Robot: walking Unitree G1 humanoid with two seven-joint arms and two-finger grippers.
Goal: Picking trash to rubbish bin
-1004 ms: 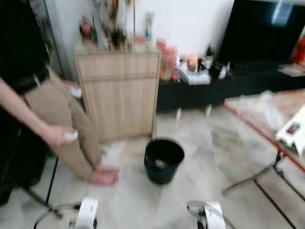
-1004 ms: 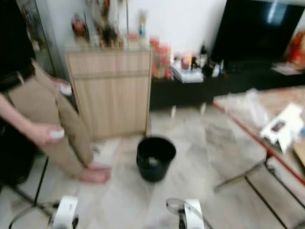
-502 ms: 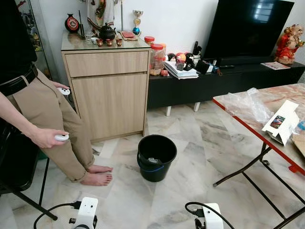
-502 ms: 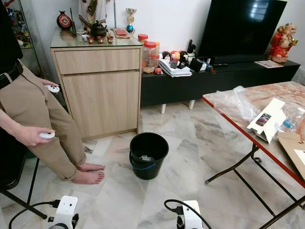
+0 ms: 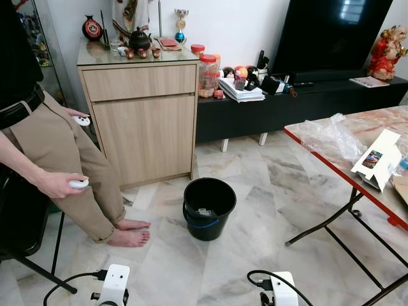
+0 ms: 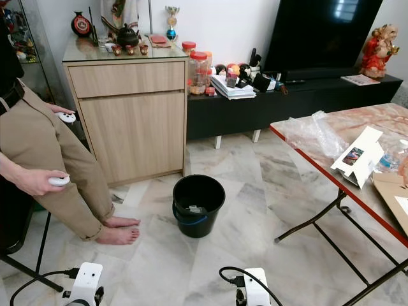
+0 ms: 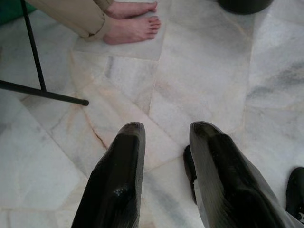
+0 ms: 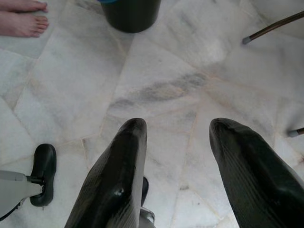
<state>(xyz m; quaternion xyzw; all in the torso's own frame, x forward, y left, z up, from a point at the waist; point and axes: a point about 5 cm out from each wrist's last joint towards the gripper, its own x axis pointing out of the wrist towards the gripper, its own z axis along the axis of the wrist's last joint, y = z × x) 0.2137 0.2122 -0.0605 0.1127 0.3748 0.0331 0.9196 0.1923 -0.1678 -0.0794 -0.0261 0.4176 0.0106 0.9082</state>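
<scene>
— Two grippers hang low over the pale marble floor (image 5: 255, 210); our left gripper (image 7: 164, 137) has its black fingers parted with nothing between them, and our right gripper (image 8: 183, 130) is likewise spread and empty.

— And the round black plastic bucket (image 5: 209, 208)?

— We see it at the centre of the eye frames, on the floor in front of the light wooden cabinet (image 5: 141, 108), with a small scrap lying inside.

— Anyone nearby?

— A barefoot person in tan trousers (image 5: 60, 166) at the left edge, holding a small white controller (image 5: 78, 184). At the right edge stands a folding table with a red rim (image 5: 331, 167), bearing crumpled clear plastic (image 5: 328, 135) and a white carton (image 5: 379, 159).
</scene>
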